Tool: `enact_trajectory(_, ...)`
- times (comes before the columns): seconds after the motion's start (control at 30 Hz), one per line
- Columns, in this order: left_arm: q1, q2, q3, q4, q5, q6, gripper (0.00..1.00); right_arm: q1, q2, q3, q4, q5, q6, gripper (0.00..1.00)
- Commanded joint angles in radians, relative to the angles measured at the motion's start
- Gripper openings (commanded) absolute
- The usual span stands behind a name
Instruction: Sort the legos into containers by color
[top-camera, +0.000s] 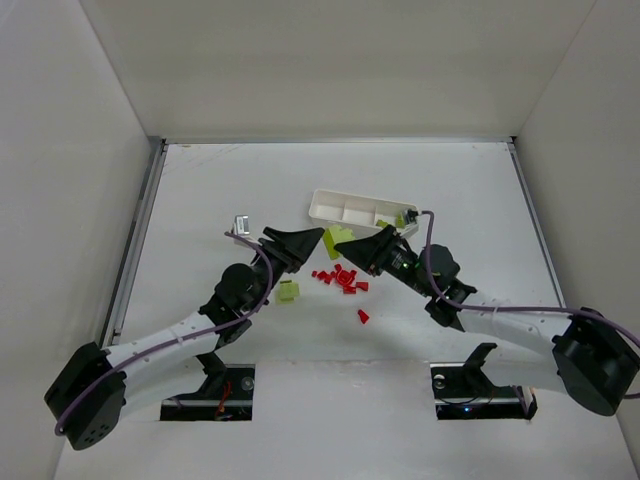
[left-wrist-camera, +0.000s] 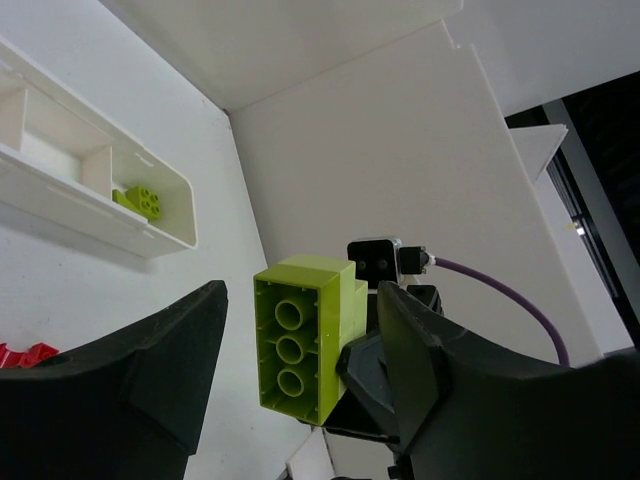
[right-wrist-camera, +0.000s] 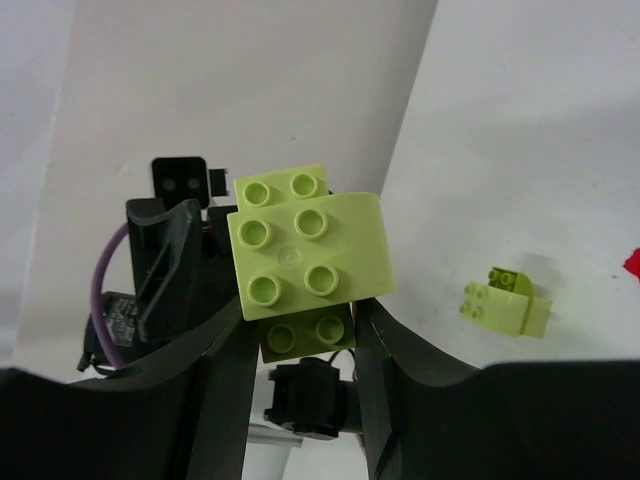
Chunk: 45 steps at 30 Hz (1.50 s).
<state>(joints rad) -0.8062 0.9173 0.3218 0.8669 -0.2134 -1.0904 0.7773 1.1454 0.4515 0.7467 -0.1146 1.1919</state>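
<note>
A yellow-green lego piece (top-camera: 337, 239), a pale curved brick stacked on a longer one (right-wrist-camera: 305, 250), hangs above the table between both grippers. My right gripper (top-camera: 352, 250) (right-wrist-camera: 300, 322) is shut on its lower end. My left gripper (top-camera: 314, 245) (left-wrist-camera: 300, 300) stands open around the same piece (left-wrist-camera: 305, 335), with a gap at the left finger (left-wrist-camera: 150, 370). Several small red legos (top-camera: 340, 278) lie below, one (top-camera: 363, 316) apart. A loose yellow-green brick (top-camera: 288, 291) (right-wrist-camera: 507, 300) sits on the table. The white tray (top-camera: 330, 204) (left-wrist-camera: 170, 235) holds yellow-green bricks (top-camera: 405, 216) (left-wrist-camera: 140, 202) in its end compartment.
My left gripper's wrist camera is left of the tray. White walls enclose the table on three sides, with a metal rail (top-camera: 135, 240) along the left edge. Both arm bases (top-camera: 215, 385) sit at the near edge.
</note>
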Motion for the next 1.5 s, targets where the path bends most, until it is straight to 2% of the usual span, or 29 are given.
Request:
enact_trajectory(0.0, -0.009, -0.001, -0.007, 0.102, -0.009, -0.012, 0.58, -0.013, 0.011, 0.006, 0.141, -0.017, 0.058, 0.29)
enact_trajectory(0.63, -0.026, 0.08, 0.011, 0.205, 0.019, -0.012, 0.48, -0.025, 0.158, 0.001, 0.341, -0.053, 0.207, 0.3)
enact_trajectory(1.03, -0.014, 0.084, 0.003, 0.195, 0.023, -0.014, 0.29, -0.028, 0.223, -0.004, 0.399, -0.056, 0.232, 0.32)
enact_trajectory(1.17, -0.009, 0.086, 0.005, 0.188, 0.031, -0.014, 0.24, -0.034, 0.223, -0.014, 0.399, -0.05, 0.23, 0.4)
enact_trajectory(1.47, -0.006, 0.077, -0.009, 0.173, 0.032, -0.014, 0.21, -0.046, 0.205, -0.028, 0.399, -0.069, 0.187, 0.62)
